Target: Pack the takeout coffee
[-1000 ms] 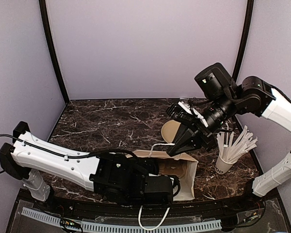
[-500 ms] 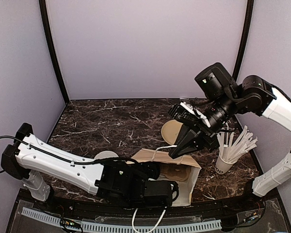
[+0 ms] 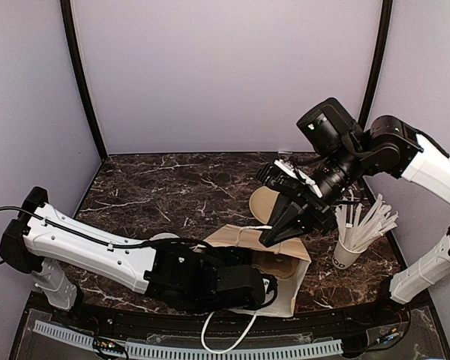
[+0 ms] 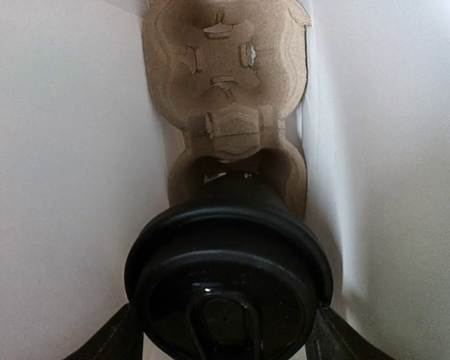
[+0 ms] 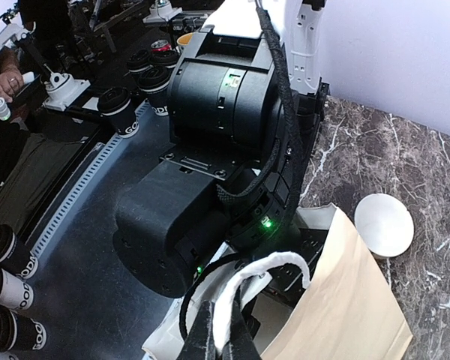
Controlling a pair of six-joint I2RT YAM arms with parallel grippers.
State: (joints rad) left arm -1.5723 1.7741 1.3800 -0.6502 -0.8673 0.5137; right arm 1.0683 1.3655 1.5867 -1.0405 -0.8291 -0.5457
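Observation:
The takeout coffee, a black cup with its black lid toward the camera, sits between my left gripper's fingers inside the white-lined paper bag. Its base is at the near pocket of a brown cardboard cup carrier lying in the bag. My left gripper reaches into the bag's mouth, so the cup is hidden in the top view. My right gripper is shut on the bag's white rope handle and holds it up; it also shows in the top view.
A white cup of straws stands at the right. A tan round disc lies behind the bag. A wide white bowl sits by my left arm, also in the right wrist view. Several other coffee cups stand beyond the table edge.
My left arm has pushed further right into the bag with the cup. The white bowl came into view behind it. My right gripper stayed on the handle.

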